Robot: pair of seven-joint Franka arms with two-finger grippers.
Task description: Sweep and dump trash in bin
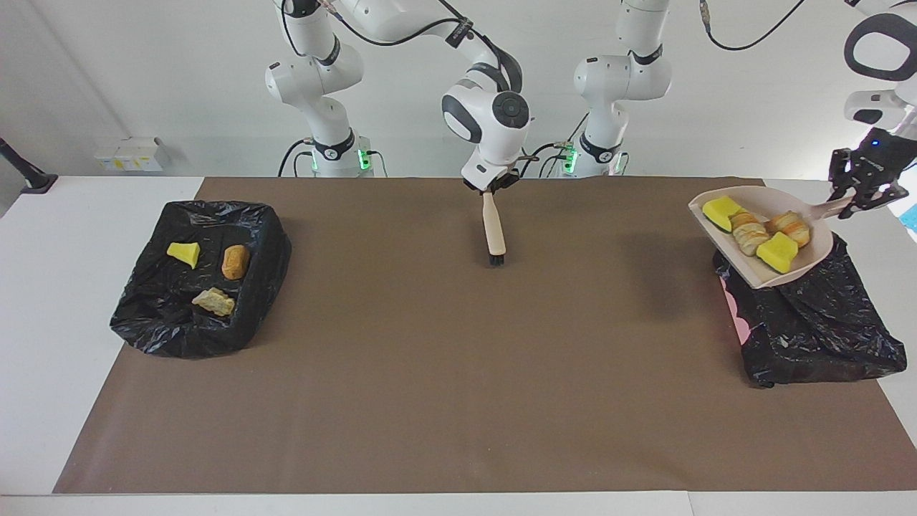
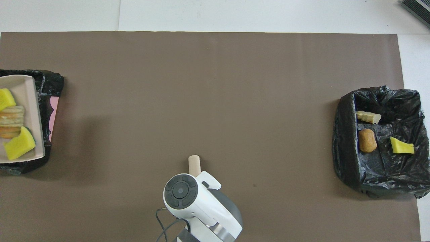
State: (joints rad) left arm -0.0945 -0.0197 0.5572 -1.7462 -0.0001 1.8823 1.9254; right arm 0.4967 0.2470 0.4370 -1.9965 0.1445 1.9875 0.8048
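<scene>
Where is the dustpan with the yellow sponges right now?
The dustpan is up in the air, held by the left gripper over the black-lined bin at the left arm's end of the table.

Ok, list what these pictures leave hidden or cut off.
- Overhead view: the left claw is out of frame, and the frame edge cuts the dustpan.
- Overhead view: the right arm's wrist covers the right claw and most of the brush.
- Facing view: the raised dustpan hides part of the bin under it.
</scene>
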